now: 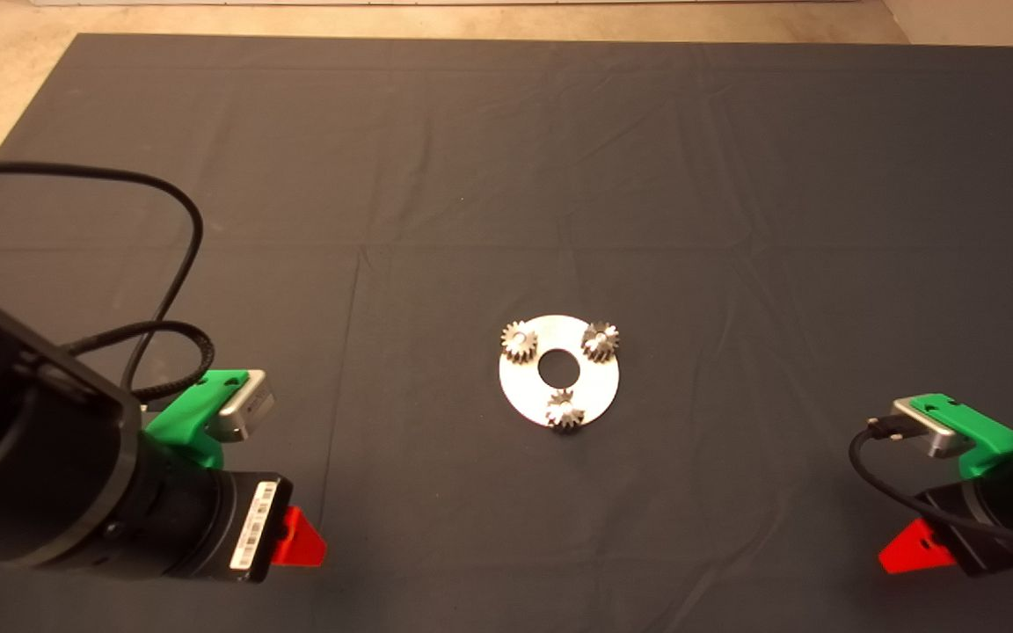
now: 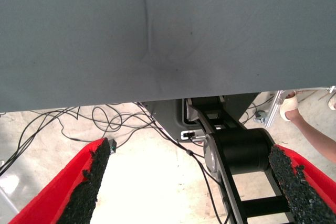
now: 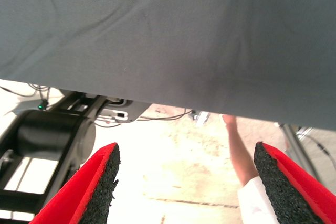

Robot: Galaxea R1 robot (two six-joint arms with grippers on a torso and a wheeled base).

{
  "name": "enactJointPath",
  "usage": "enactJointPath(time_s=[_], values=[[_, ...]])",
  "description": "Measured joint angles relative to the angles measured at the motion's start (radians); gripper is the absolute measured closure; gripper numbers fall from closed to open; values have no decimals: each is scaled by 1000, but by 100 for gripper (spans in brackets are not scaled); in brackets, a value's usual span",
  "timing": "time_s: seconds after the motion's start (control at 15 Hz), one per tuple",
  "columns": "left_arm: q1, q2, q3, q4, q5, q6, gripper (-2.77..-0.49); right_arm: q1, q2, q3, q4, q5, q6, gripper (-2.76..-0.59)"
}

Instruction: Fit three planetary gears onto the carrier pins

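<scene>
A flat round silver disc (image 1: 599, 385) with a central hole lies at the middle of the dark mat. Three small steel planetary gears sit on it in a triangle: one at the far left (image 1: 519, 340), one at the far right (image 1: 601, 340), one at the near edge (image 1: 564, 411). The carrier pins are covered by the gears, with only their tips showing at the gear centres. My left gripper (image 1: 300, 538) waits at the lower left, open and empty. At the lower right my right gripper (image 1: 909, 547) is moving, also open and empty.
Black cables loop from the left arm over the mat (image 1: 506, 176). Both wrist views show the mat's near edge with floor beyond it, cables (image 2: 79, 121), the robot's black base (image 2: 236, 148) and part of a person.
</scene>
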Motion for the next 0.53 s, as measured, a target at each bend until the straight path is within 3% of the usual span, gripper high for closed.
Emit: enactJointPath(time_s=[0.13, 0.33, 0.47, 0.53], values=[[0, 1, 0, 0, -1, 0, -217, 6, 33, 1, 14, -2, 69, -187], [0, 1, 0, 0, -10, 0, -233, 13, 162, 1, 20, -3, 167, -195], [0, 11, 0, 0, -10, 0, -233, 35, 257, 2, 21, 4, 213, -202], [0, 17, 0, 0, -11, 0, -236, 53, 276, 2, 22, 10, 219, -202]])
